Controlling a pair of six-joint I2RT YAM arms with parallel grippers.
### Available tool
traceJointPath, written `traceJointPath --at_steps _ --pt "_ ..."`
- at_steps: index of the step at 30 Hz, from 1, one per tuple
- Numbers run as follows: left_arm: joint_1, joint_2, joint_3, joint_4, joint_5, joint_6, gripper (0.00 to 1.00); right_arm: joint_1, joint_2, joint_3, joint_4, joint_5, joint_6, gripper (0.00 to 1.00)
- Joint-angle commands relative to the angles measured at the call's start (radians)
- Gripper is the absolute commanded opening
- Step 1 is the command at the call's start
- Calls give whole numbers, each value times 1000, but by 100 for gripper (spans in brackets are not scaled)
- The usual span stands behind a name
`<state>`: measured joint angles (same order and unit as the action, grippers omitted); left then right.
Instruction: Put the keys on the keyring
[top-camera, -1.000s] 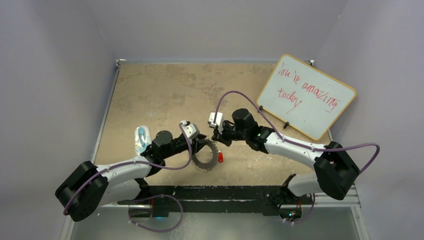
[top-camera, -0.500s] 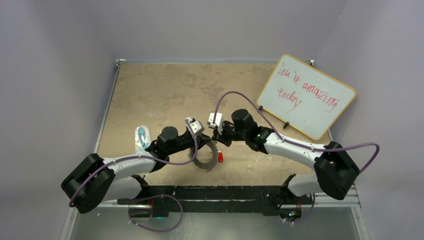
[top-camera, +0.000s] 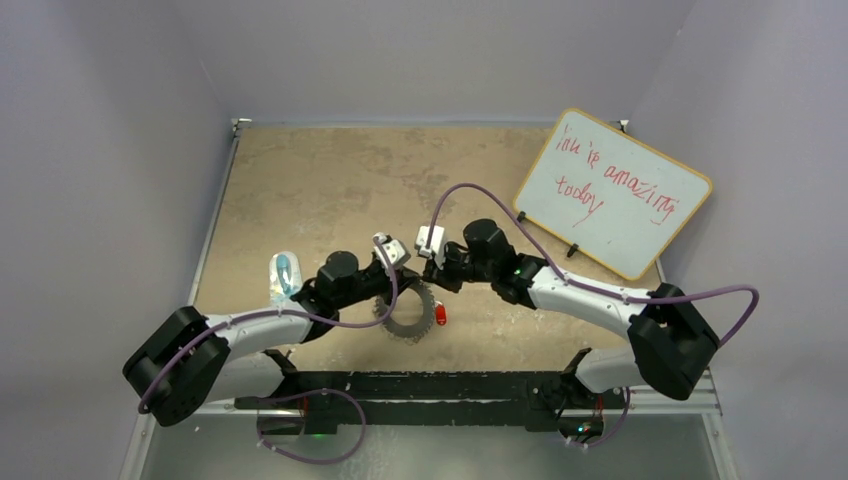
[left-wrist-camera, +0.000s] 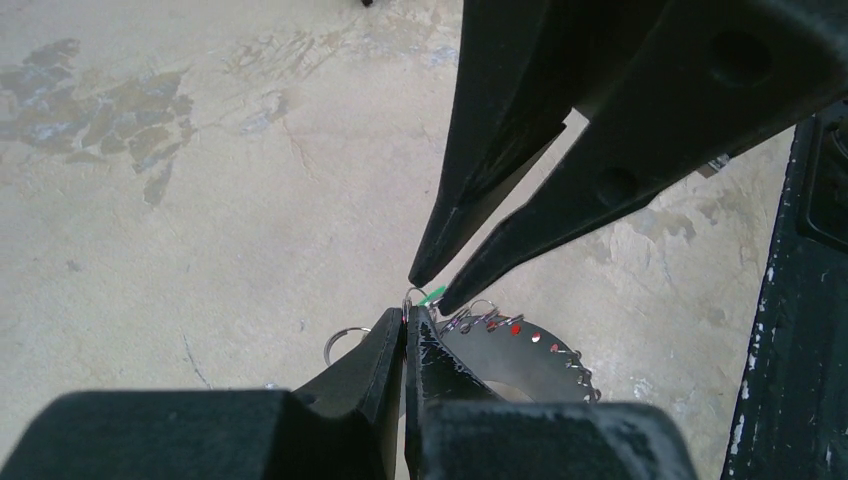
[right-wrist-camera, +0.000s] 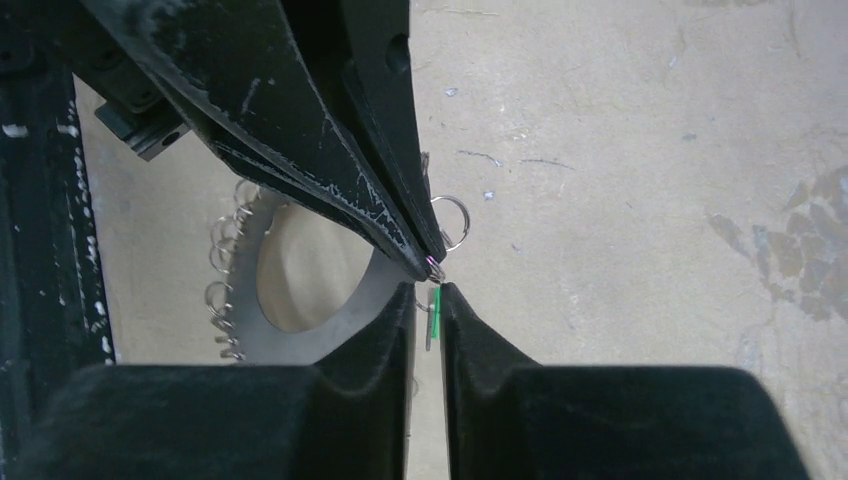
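The keyring (top-camera: 398, 324) is held up off the table between my two grippers, a silvery ring with a fringe of small loops. My left gripper (left-wrist-camera: 407, 312) is shut on one small loop at its rim; the ring's body (left-wrist-camera: 515, 360) lies just right of the fingers. My right gripper (right-wrist-camera: 426, 288) is opening around the green-headed key (right-wrist-camera: 436, 300), seen edge-on, its tip at the loop the left gripper (right-wrist-camera: 432, 265) pinches. From the left wrist the right gripper (left-wrist-camera: 428, 288) comes down from above with the green key (left-wrist-camera: 433, 294). The red-headed key (top-camera: 441, 316) lies beside the ring's right edge.
A clear bluish plastic object (top-camera: 284, 275) lies left of the left arm. A whiteboard (top-camera: 612, 192) with red writing leans at the right rear. A purple cable loops over each arm. Another small wire loop (left-wrist-camera: 340, 343) sticks out left of the left fingers.
My left gripper has moved a little right and away, closing up to the right gripper's tips over the ring. The right arm has held still.
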<state>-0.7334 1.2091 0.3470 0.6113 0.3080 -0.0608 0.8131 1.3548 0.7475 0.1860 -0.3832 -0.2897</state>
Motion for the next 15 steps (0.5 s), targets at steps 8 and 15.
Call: traceJointPath --at_steps 8,15 --pt "-2 -108 -111 253 -27 -23 0 -78 -112 -130 261 -143 21 42" --pt "-2 -173 -251 506 13 46 0 -100 -161 -152 334 -325 -48 43"
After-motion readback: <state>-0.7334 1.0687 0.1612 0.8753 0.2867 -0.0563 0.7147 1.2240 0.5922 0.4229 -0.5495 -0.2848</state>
